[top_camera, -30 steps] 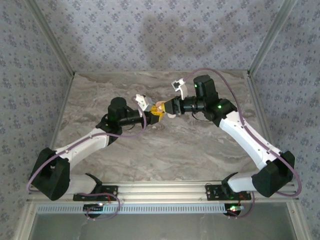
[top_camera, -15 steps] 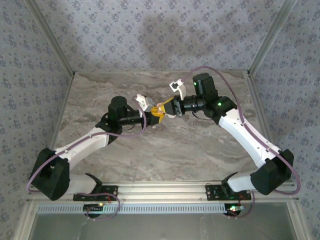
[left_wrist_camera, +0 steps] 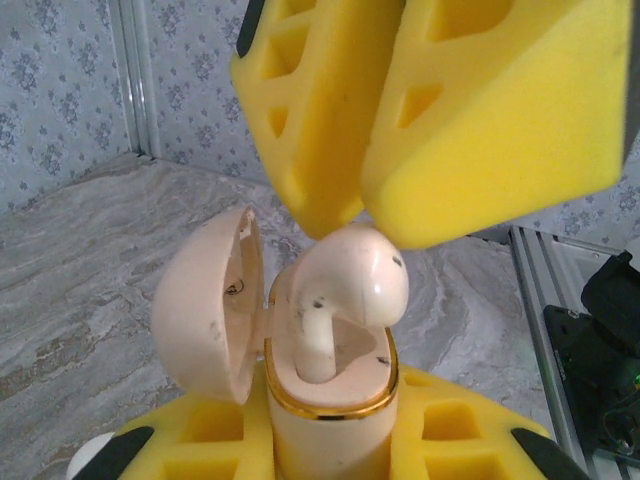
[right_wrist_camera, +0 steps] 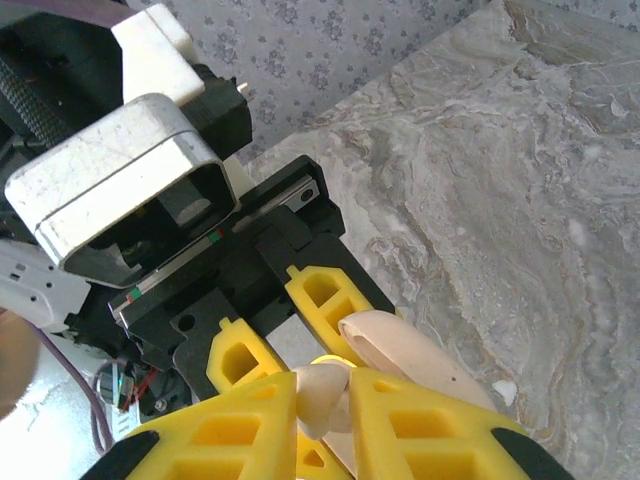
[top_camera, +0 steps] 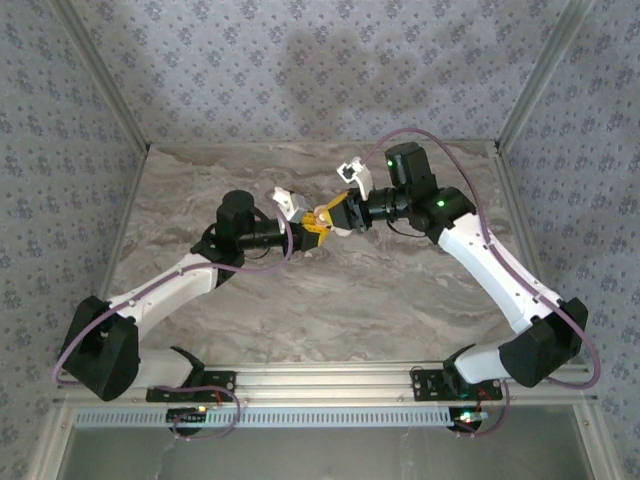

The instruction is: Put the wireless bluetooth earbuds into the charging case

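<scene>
Over the marble table (top_camera: 400,300), a little toward 12 o'clock from its middle, the two grippers meet tip to tip. The left gripper (left_wrist_camera: 335,450) is clenched on the peach charging case (left_wrist_camera: 330,395), which it holds upright. The lid (left_wrist_camera: 205,305) is swung open at 9 o'clock of the body. From 12 o'clock the right gripper (left_wrist_camera: 360,205) pinches the head of a pale earbud (left_wrist_camera: 350,280) — its stem stands in the case's gold-rimmed well, the head above the rim.
</scene>
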Robot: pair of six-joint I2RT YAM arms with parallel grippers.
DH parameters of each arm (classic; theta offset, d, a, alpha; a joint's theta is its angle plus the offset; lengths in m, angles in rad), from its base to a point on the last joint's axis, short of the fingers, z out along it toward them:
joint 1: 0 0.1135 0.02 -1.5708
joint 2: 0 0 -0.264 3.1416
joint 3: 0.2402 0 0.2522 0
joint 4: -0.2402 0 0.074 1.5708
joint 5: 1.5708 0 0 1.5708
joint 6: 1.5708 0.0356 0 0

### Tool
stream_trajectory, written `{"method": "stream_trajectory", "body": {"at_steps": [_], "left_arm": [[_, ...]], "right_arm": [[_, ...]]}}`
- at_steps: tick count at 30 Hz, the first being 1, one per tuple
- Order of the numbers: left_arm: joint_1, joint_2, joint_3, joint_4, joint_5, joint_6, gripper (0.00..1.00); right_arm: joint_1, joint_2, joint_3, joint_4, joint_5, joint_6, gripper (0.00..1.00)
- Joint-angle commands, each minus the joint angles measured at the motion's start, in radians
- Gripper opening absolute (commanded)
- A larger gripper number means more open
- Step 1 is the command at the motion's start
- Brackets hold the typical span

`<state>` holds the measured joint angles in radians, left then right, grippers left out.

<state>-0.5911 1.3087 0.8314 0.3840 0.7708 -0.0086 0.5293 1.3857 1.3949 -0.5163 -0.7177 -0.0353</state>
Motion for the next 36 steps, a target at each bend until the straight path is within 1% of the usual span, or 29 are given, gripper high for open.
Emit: {"method": "stream_trajectory", "body": {"at_steps": [1, 6, 13, 20, 23, 26, 32, 36], "left_arm": [[-0.018, -0.043, 0.057, 0.047, 0.084, 0.029, 0.18], [-0.018, -0.043, 0.059, 0.044, 0.093, 0.031, 0.17], [-0.02, -0.039, 0.064, 0.04, 0.092, 0.033, 0.18], [-0.019, -0.045, 0.063, 0.018, 0.056, 0.047, 0.17], [-0.02, -0.048, 0.061, 0.012, 0.037, 0.052, 0.18], [-0.02, -0.049, 0.058, 0.008, 0.029, 0.057, 0.18], [-0.02, -0.048, 0.059, -0.016, 0.016, 0.081, 0.17], [-0.02, -0.049, 0.06, -0.014, 0.024, 0.082, 0.18]], "right_arm": [[-0.017, 0.02, 0.023, -0.061, 0.076, -0.104, 0.23], [-0.018, 0.024, 0.043, -0.113, 0.091, -0.199, 0.23], [-0.017, 0.041, 0.081, -0.123, 0.104, -0.232, 0.24], [-0.019, 0.021, 0.084, -0.089, 0.065, -0.208, 0.29], [-0.018, 0.005, 0.08, -0.089, 0.058, -0.198, 0.32], [-0.022, -0.027, 0.065, -0.048, 0.036, -0.187, 0.35], [-0.039, -0.095, 0.027, 0.006, 0.046, -0.143, 0.36], [-0.042, -0.095, 0.026, 0.005, 0.043, -0.105, 0.36]]}}
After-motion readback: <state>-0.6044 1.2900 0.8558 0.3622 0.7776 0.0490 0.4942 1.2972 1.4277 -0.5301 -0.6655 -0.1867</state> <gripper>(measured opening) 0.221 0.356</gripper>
